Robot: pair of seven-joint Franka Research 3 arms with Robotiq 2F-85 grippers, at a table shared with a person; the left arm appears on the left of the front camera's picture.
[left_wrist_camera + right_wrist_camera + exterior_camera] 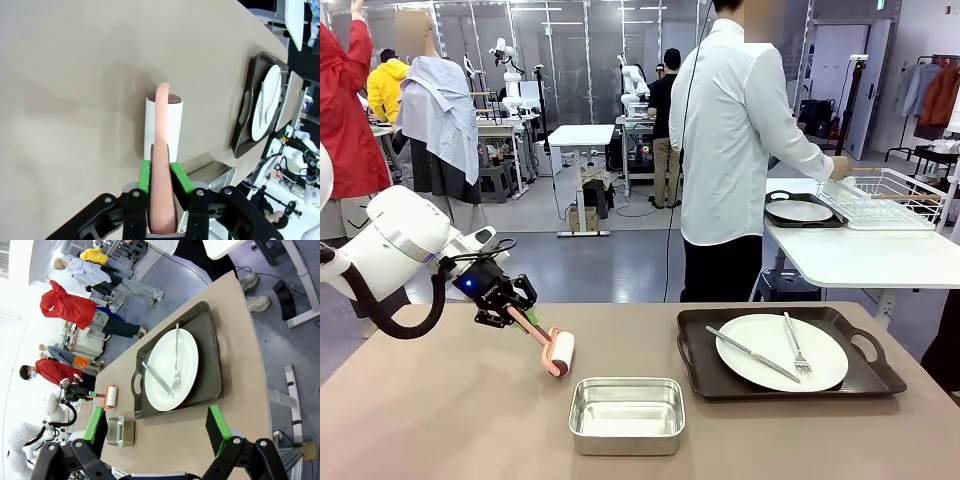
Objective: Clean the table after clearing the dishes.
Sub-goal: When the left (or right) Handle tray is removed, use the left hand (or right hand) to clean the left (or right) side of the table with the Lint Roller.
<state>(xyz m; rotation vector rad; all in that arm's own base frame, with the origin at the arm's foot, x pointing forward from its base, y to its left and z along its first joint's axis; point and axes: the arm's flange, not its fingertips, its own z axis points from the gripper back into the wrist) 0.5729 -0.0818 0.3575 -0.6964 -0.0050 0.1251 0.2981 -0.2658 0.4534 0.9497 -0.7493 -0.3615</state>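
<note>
My left gripper is shut on the pink handle of a lint roller. The roller's white roll lies at the surface of the taupe table, left of centre; the left wrist view shows the roll just beyond the green pads. One of the dishes, a white plate with knife and fork, sits on a dark tray at the right. My right gripper hangs open above the table's near right, looking down on that plate. A second plate on its tray rests on the white side table.
A small steel pan stands near the front edge, between roller and tray. A person in a white shirt stands at the far side, hand on a wire basket on the white table.
</note>
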